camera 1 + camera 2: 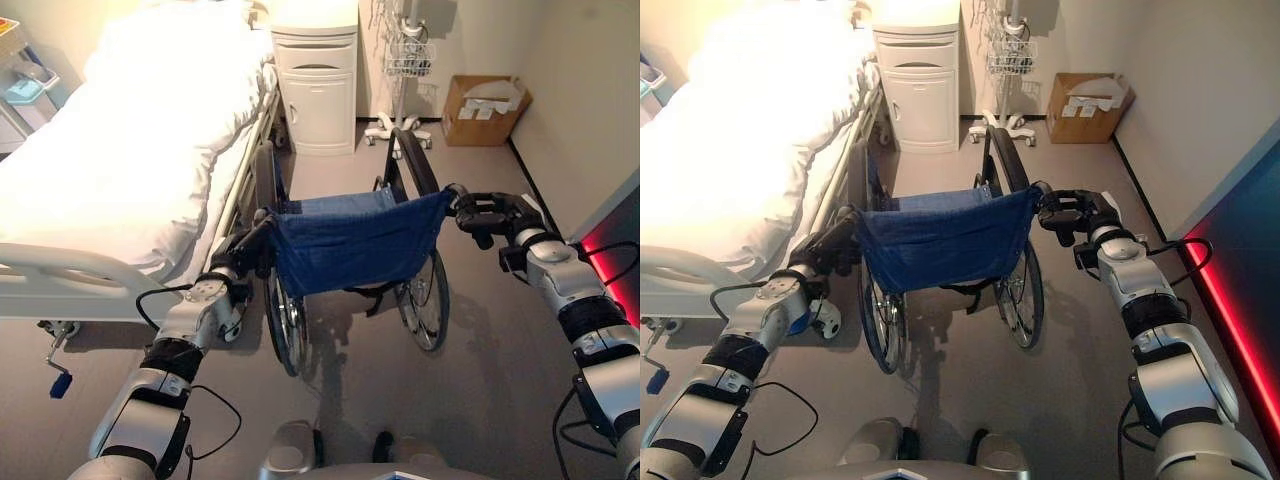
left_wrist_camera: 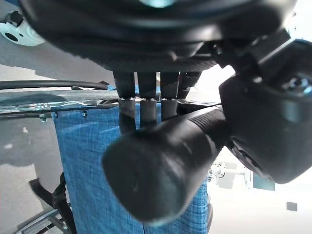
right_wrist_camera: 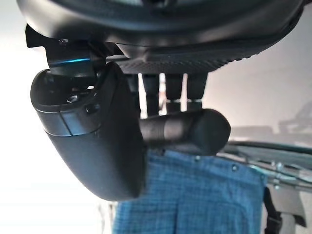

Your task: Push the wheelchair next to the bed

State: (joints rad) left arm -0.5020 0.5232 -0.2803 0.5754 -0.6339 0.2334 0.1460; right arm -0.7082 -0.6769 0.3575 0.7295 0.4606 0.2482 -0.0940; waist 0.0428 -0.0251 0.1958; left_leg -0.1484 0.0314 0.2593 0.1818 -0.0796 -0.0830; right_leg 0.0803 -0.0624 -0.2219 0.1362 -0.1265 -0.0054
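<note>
I'm seeing the wheelchair (image 1: 350, 250) standing just right of the bed (image 1: 120, 170) — the cabinet (image 1: 318, 80) sitting behind it at the bed's head corner, the stand (image 1: 402, 70) and box (image 1: 483, 108) lying farther right.

Honestly nothing readable here. The cardboard box (image 1: 485, 108) in the far corner has some white paper slips on it, but whatever's printed there is way too small to make out. No legible labels, numbers or signs on the wheelchair (image 1: 355, 240), the bed (image 1: 130, 160) or the white cabinet (image 1: 318, 85) either.
</note>
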